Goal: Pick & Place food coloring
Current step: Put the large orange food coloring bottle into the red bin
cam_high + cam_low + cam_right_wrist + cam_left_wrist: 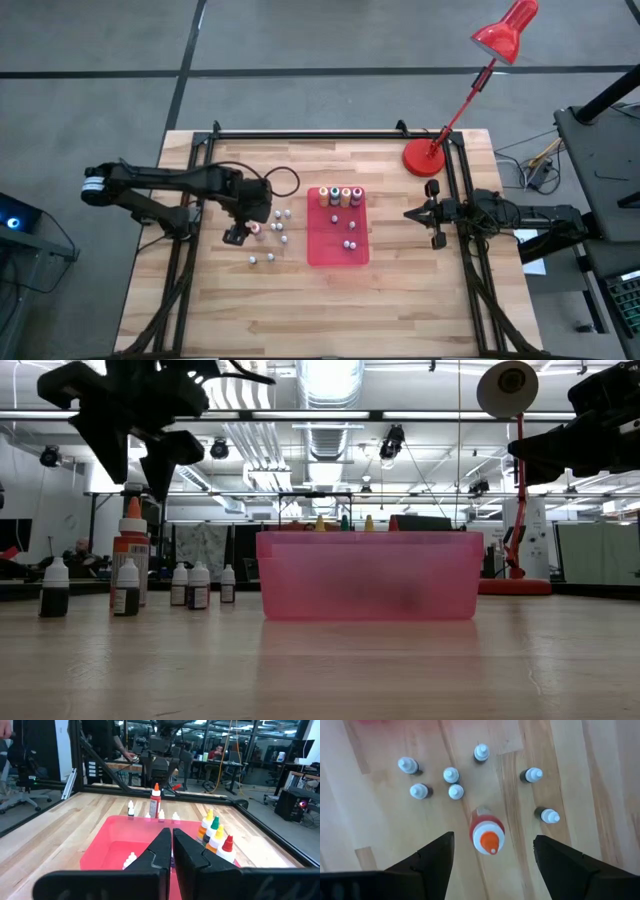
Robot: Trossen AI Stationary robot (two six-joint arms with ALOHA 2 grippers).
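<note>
- We reach the left arm in from the table's left edge, elbow bent, wrist turned straight down.
- Our left gripper hangs with fingers spread wide above an upright orange-capped bottle, not touching it.
- Small white-capped bottles stand scattered on the wood just left of the tray.
- Four taller bottles line the tray's far end; four small ones stand mid-tray.
- Our right arm lies low at the right edge; the right gripper points at the tray, fingers pressed together, empty.
</note>
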